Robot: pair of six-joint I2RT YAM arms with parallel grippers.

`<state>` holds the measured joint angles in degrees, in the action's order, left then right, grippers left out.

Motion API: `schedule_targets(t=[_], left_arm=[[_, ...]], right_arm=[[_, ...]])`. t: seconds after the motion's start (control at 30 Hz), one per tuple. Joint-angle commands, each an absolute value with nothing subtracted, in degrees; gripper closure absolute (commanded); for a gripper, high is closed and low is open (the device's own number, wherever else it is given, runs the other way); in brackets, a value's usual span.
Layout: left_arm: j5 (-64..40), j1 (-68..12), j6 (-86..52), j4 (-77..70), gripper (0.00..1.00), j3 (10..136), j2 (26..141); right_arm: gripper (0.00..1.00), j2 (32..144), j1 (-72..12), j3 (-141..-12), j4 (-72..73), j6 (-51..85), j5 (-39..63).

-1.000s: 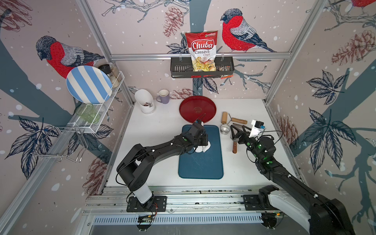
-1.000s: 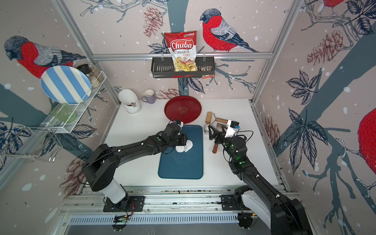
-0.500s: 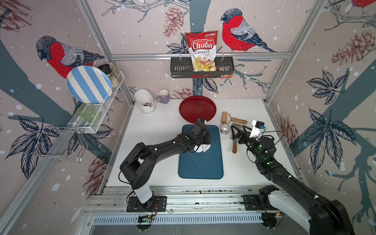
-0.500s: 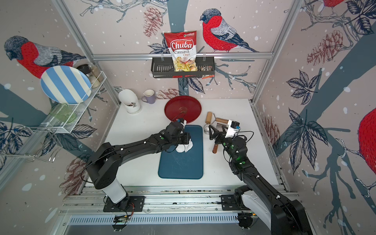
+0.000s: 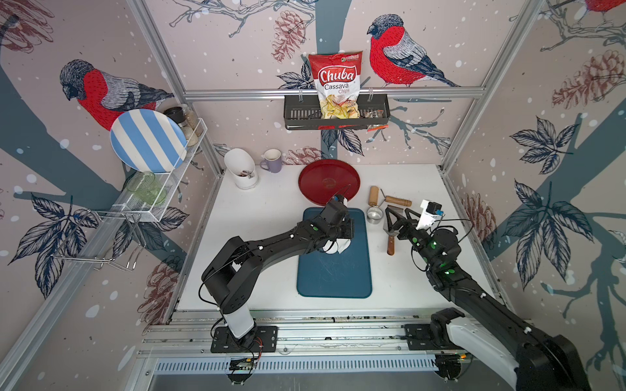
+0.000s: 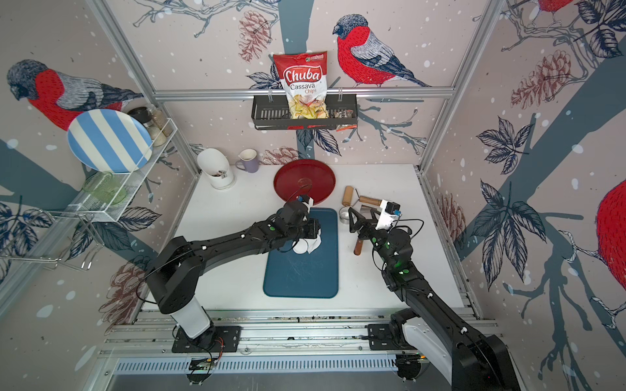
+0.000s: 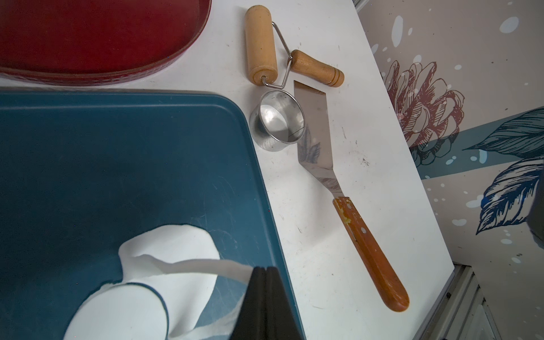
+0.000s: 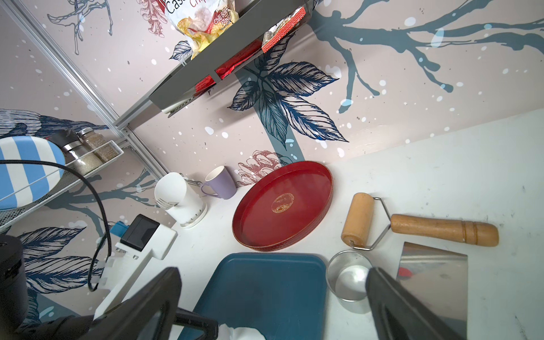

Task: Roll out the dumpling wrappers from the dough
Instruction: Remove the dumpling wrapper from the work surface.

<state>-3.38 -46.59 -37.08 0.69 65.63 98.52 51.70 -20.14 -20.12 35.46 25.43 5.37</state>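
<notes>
Left wrist view: left gripper (image 7: 266,273) jaws, pressed together, pinch a strip of the dough (image 7: 176,250) above the blue board (image 7: 117,147). The dumpling wrapper (image 7: 117,315) lies flat on the board, just below that strip. The right gripper (image 5: 398,215), jaws spread, hovers off the board's side, farther away.

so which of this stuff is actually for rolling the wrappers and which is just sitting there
For the job: dough, wrapper, blue board, roller, steel ring, likely spatula, red tray.
Lying about: mug, chips bag, striped plate, cutlery holder.
</notes>
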Motion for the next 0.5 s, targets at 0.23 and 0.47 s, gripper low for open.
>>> schedule_targets(t=[0.23, 0.47], left_arm=[[-4.6, -48.4, -35.2, 0.5, 0.95, 67.2, 98.0], [-4.0, -50.5, -34.7, 0.7, 0.95, 65.8, 96.3]], right_arm=[[0.00, 50.4, -20.1, -19.4, 37.2, 25.3, 3.1], [0.00, 49.9, -20.0, -19.1, 37.5, 25.4, 2.7]])
